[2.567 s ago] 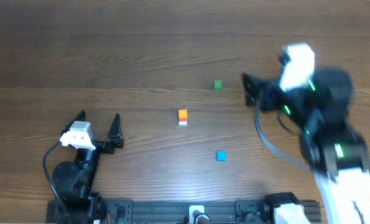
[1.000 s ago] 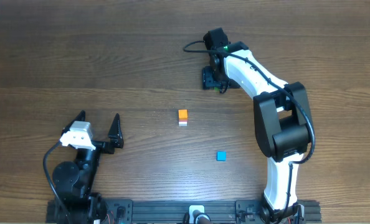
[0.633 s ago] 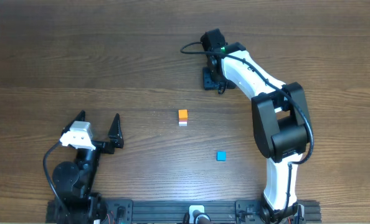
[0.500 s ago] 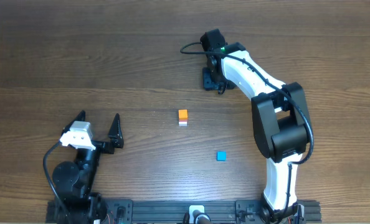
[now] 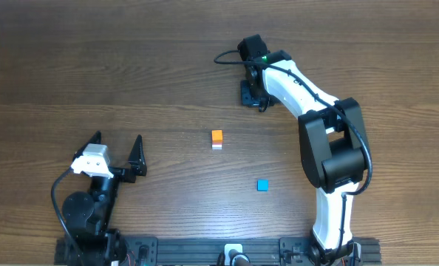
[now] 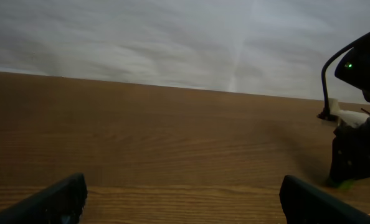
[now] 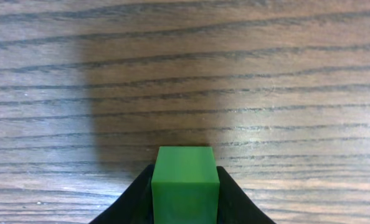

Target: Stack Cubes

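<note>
Top view: I note the right gripper (image 5: 252, 94) far out over the dark brown wooden table (image 5: 131, 59), with its white-and-black arm reaching up and across from the base at the lower right. In the right wrist view, the two black fingers (image 7: 135, 198) press against opposite sides of the small green plastic cube (image 7: 185, 180), so the jaws are closed on it. I cannot tell whether the cube rests on the wood or hangs just clear of it.

Near the table's centre stands a small orange cube (image 5: 216, 136) directly on top of a small white cube (image 5: 216, 146), and the two are touching. A small blue cube (image 5: 261, 185) lies alone, nearer the arm bases and to the right of that pair. The green cube is well apart from both.

The left gripper (image 5: 117, 137) sits close to its base at the lower left, with its jaws spread wide and nothing between them. In the left wrist view, its two finger tips (image 6: 60, 198) appear at opposite corners over bare wood, and the right arm (image 6: 359, 155) appears far off.
</note>
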Robot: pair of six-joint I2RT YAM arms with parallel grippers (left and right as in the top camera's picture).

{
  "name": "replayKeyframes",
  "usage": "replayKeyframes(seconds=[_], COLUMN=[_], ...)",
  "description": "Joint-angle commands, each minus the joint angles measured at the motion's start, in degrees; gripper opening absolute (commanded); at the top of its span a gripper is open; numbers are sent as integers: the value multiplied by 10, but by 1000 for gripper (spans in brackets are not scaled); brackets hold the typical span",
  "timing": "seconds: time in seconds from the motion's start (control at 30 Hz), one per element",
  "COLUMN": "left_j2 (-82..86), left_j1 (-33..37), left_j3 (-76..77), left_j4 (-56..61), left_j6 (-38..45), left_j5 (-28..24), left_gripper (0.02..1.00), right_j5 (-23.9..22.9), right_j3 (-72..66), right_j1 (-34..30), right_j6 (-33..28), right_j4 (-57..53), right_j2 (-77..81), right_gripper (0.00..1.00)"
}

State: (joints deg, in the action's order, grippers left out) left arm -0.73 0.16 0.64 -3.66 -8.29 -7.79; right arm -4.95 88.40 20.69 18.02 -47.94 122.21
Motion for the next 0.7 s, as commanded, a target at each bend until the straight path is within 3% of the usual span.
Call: replayKeyframes(seconds=[0.03,0.37,0.7], left_j2=[3,3,3], left_j1=[4,4,4], left_j3=[-3,-3,-3], left_j4=[0,0,0], left_j6=[10,10,10], left_j5=[-7,-7,-7], left_gripper=[1000,1000,1000], right_j5=[-8,-5,-10], right_j3=[7,7,8], right_j1=[4,17,137], right_j6=[5,30,86], right_j4=[-1,-37,-96], right_j2=[7,-26,-186], right_gripper=[189,34,14])
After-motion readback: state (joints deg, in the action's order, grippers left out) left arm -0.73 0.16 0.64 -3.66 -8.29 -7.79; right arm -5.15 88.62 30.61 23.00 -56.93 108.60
